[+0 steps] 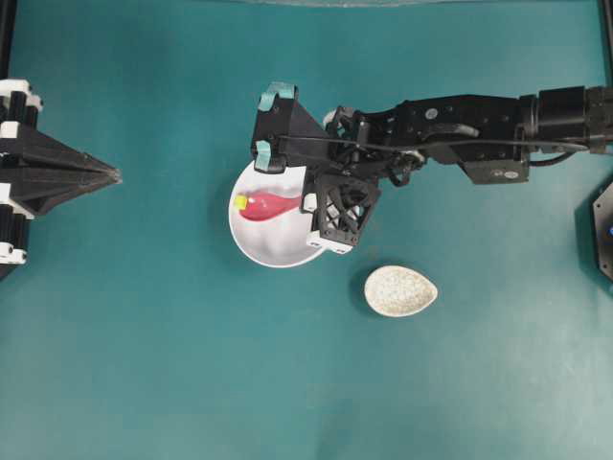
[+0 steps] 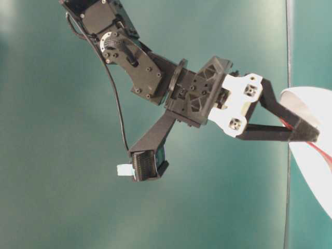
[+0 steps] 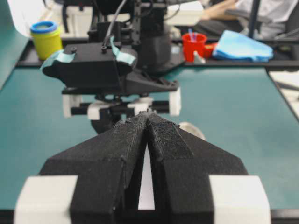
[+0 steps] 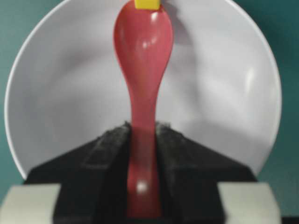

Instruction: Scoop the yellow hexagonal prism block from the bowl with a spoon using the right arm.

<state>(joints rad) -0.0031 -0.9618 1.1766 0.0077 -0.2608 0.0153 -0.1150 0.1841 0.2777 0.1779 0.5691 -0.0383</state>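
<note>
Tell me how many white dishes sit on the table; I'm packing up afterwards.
2: the large white bowl at the centre, under the right arm, and a small speckled oval dish to its lower right. Nothing else white seems hidden.

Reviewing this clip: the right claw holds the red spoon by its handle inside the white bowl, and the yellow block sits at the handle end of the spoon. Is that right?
Not quite. The yellow block sits at the tip of the spoon's scoop end, away from the handle, as the right wrist view shows. The right claw does hold the spoon by its handle inside the white bowl.

surface: teal table top (image 1: 144, 383) | beyond far edge: yellow jar (image 3: 46, 38), red cup (image 3: 194, 45), blue cloth (image 3: 240, 45)
</note>
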